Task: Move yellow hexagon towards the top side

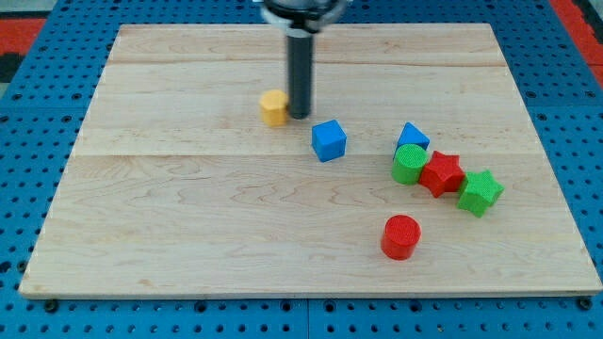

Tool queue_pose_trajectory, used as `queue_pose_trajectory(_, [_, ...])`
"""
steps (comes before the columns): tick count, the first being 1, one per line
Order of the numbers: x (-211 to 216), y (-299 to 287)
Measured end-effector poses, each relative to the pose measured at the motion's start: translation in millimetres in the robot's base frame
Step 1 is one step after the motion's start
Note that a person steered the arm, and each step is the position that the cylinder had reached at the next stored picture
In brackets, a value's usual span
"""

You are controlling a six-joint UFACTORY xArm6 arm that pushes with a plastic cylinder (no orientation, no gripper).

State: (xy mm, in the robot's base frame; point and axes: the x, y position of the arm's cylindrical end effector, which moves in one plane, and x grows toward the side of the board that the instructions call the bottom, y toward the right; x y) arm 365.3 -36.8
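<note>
The yellow hexagon (pixel 273 107) lies on the wooden board (pixel 188 207), left of centre in the upper half. My tip (pixel 299 116) stands right against the hexagon's right side, touching or nearly touching it. The dark rod rises straight up from there to the view's top edge.
A blue cube (pixel 329 140) lies just below right of my tip. Further right sits a cluster: a blue block (pixel 412 137), a green cylinder (pixel 409 164), a red star (pixel 441 173) and a green star (pixel 480 192). A red cylinder (pixel 400 236) lies alone below them.
</note>
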Motion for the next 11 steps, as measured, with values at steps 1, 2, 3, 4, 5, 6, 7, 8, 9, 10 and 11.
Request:
queue_pose_trajectory(1, [-6.7, -82.9])
queue_pose_trajectory(2, [8.4, -73.7])
queue_pose_trajectory(3, [0.7, -106.6])
queue_pose_trajectory(4, [-13.1, -149.2])
queue_pose_trajectory(5, [-4.7, -161.6])
queue_pose_trajectory(6, [-8.7, -192.7])
queue_pose_trajectory(7, [-41.7, -192.8])
queue_pose_trajectory(8, [-63.4, -186.5])
queue_pose_trajectory(9, [-75.3, -181.9])
queue_pose_trajectory(10, [-82.9, -166.2])
queue_pose_trajectory(11, [-87.3, -150.6])
